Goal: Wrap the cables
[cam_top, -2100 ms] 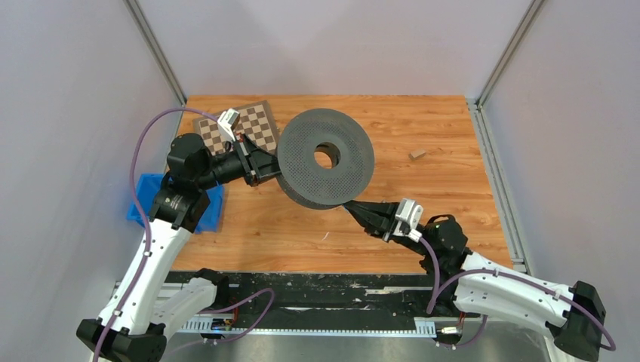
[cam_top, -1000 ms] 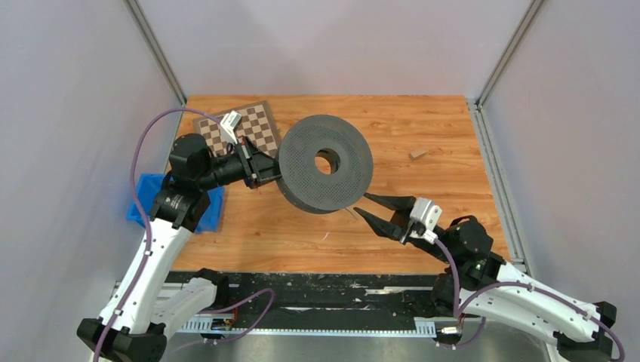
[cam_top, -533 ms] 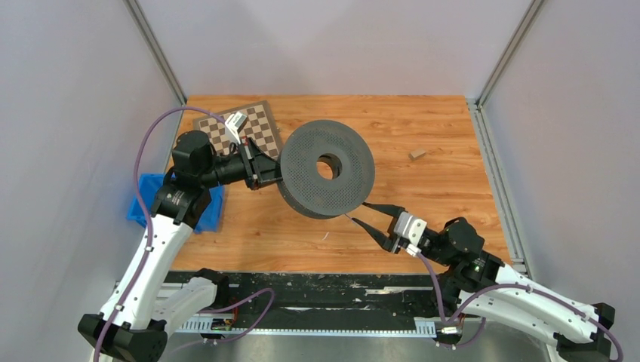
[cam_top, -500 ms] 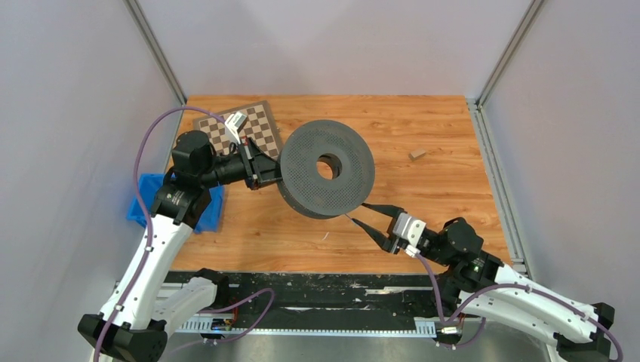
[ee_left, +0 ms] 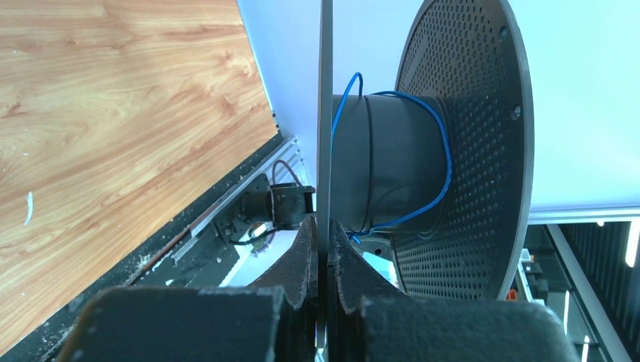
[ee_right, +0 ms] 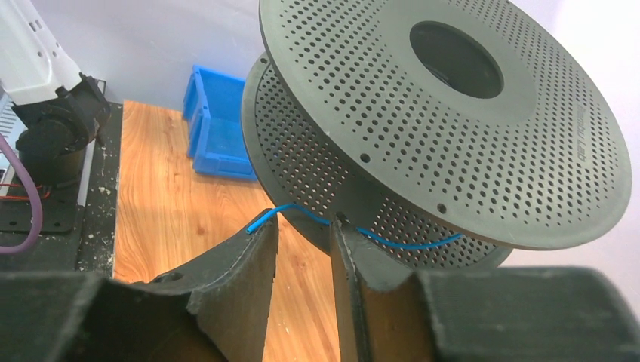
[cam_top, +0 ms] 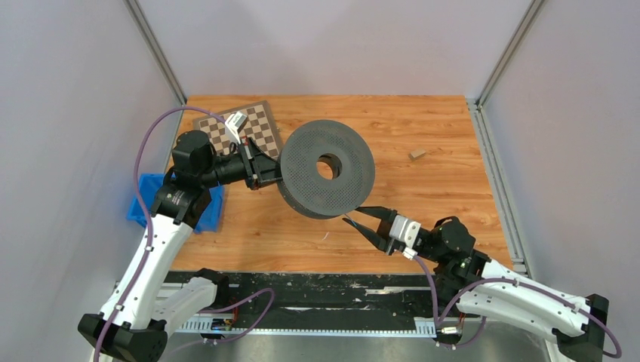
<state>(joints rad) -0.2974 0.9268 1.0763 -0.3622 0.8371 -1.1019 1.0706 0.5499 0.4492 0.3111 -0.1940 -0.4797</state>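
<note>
Nearest, the right gripper (ee_right: 303, 230) stands part-open with the free end of the cables (ee_right: 407, 243) lying across its fingertips, seemingly to guide it, while beyond, the left gripper (ee_left: 323, 226) clamps the rim of the spool (cam_top: 302, 170), holding it aloft with blue turns round its hub (ee_left: 385, 158).

Wooden table (cam_top: 453, 128) with checkerboard (cam_top: 260, 128), small block (cam_top: 416, 154), blue bin (cam_top: 140, 202)

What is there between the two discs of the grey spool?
Inside the spool, blue cable lies in loose turns around the dark hub, its free end poking out. The hub's far side is hidden.
</note>
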